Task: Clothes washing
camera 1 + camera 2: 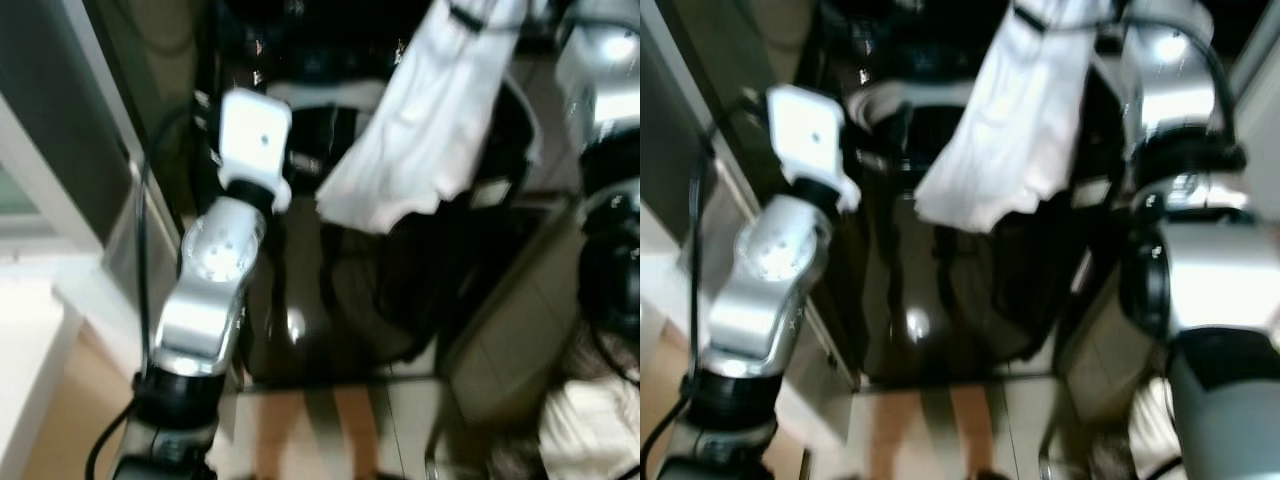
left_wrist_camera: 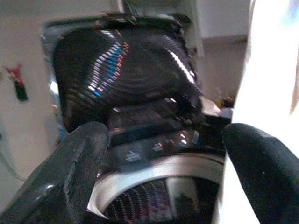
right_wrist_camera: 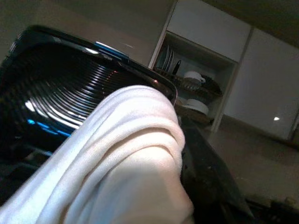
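A white garment (image 1: 420,130) hangs over the black top-loading washing machine (image 1: 310,300). My right gripper (image 1: 470,12) is shut on its upper end, and the cloth (image 3: 126,158) covers the fingers in the right wrist view. The machine's ribbed black lid (image 2: 121,70) stands raised behind the silver drum rim (image 2: 154,172). My left gripper (image 2: 163,135) is open and holds nothing. It hovers just above the drum opening, its black fingers (image 2: 79,158) wide apart. The garment's edge (image 2: 266,70) hangs beside the right-hand finger. My left arm (image 1: 215,260) reaches up at the machine's left side.
A grey wall panel and a white ledge (image 1: 30,340) stand close on my left. Pale cloth (image 1: 590,420) lies low on the right, beside my right arm (image 1: 1180,100). Behind the machine is a cupboard shelf with dishes (image 3: 187,88). A red clip (image 2: 16,79) hangs on the wall.
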`<state>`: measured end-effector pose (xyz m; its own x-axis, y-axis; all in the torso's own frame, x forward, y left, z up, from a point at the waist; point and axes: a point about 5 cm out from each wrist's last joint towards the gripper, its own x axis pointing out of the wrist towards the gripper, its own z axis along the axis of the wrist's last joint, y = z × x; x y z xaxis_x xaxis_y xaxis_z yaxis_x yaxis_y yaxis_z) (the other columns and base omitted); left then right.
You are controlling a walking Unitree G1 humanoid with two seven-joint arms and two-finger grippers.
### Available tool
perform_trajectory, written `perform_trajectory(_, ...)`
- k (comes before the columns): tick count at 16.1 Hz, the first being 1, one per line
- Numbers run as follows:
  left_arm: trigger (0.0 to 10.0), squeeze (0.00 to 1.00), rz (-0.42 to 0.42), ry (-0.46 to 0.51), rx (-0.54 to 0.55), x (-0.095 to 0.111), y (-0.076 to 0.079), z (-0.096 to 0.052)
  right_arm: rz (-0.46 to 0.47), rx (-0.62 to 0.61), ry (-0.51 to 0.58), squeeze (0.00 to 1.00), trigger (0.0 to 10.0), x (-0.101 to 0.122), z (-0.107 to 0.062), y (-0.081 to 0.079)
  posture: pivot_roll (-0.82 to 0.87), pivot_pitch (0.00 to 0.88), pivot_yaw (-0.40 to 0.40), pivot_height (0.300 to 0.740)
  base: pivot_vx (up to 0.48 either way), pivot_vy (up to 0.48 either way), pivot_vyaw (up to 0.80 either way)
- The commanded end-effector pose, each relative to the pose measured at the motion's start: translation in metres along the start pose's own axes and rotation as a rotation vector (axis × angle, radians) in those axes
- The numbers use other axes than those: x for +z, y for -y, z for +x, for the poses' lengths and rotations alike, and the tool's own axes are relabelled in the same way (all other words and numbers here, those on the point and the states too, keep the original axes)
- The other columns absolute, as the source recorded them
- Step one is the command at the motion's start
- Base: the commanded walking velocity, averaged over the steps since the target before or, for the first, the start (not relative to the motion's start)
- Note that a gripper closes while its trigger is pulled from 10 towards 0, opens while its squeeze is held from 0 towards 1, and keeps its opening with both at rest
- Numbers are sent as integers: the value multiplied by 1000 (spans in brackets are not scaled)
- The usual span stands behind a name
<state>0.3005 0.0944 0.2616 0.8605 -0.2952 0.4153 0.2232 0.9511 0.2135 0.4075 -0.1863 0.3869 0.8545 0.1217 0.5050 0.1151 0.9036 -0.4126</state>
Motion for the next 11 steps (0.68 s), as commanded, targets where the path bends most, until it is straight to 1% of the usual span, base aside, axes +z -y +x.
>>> perform_trajectory(1,10000,0,-6,-7,9,3,-4,-4,-142,1,30,0,0,16,9,-7,8,0,-57,740,454,0,0)
perform_trajectory(2,10000,0,-13,-5,-11,6,-1,-5,-285,13,17,0,0,15,11,-16,22,0,-61,740,0,0,0)
perform_trajectory(3,10000,0,-15,-1,-16,9,0,-7,-408,57,-3,0,0,10,11,-30,46,8,-66,740,0,0,0)
perform_trajectory(4,10000,0,-18,12,-19,14,0,-8,-657,190,-14,0,0,-4,5,-62,63,16,-74,740,0,0,0)
perform_trajectory(5,10000,0,-11,13,-4,17,-2,-10,-855,349,-57,0,0,-31,-9,-90,80,24,-83,740,0,0,0)
perform_trajectory(7,10000,0,-3,9,-1,18,-3,-12,-926,431,-94,0,0,-50,-20,-102,89,30,-91,740,0,0,0)
perform_trajectory(8,10000,0,-1,7,-3,19,-2,-14,-941,466,-126,0,0,-63,-29,-107,99,37,-95,740,0,0,0)
perform_trajectory(9,10000,0,-3,3,-2,19,-3,-17,-832,458,-227,0,0,-79,-38,-107,101,40,-95,740,0,0,0)
perform_trajectory(10,10000,0,-6,-5,-1,19,-3,-18,-673,401,-315,0,0,-87,-42,-102,101,42,-96,740,0,0,0)
perform_trajectory(11,10000,0,-6,-11,-6,19,-3,-18,-530,343,-391,0,8157,-94,-46,-98,99,44,-89,740,0,0,0)
